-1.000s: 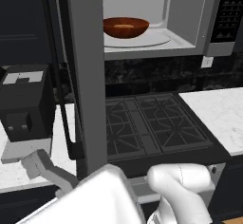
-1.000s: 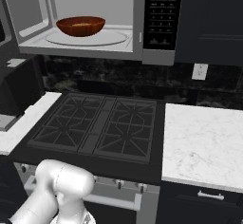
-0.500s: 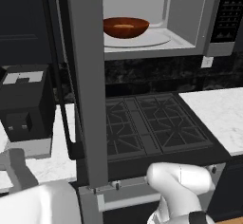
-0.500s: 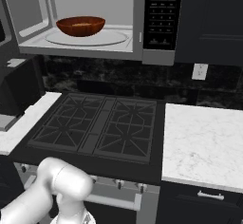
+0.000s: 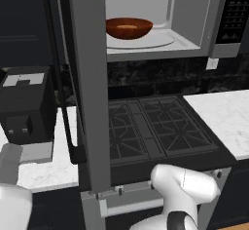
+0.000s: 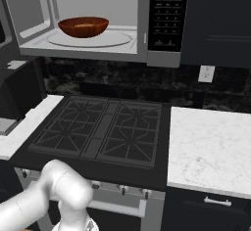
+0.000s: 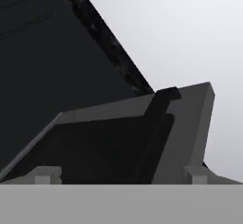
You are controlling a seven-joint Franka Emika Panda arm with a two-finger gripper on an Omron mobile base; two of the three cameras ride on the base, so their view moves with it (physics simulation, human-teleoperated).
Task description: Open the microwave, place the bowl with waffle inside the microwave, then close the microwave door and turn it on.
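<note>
Kitchen stove sitting below, the microwave door [image 5: 87,78] is hanging wide; gripper [image 7: 121,173] fingers spread, risking clipping the handle [image 5: 61,78] while swinging it.

Microwave [image 6: 147,39]: cavity exposed. Microwave door [image 5: 90,92]: swung fully open, edge-on. Bowl with waffle [image 6: 83,26]: upright on the round turntable inside.

Shallow round reddish-brown bowl [image 5: 129,28] holding a golden-tan waffle [image 5: 126,27], light grey microwave interior [image 6: 98,2] with pale round turntable [image 6: 90,39], grey-framed door [image 5: 90,78] with long black bar handle [image 5: 63,92], black button panel [image 6: 164,14], black stove grates [image 6: 100,129], white grey-veined marble counter [image 6: 211,149], small black coffee machine [image 5: 24,105]
</note>
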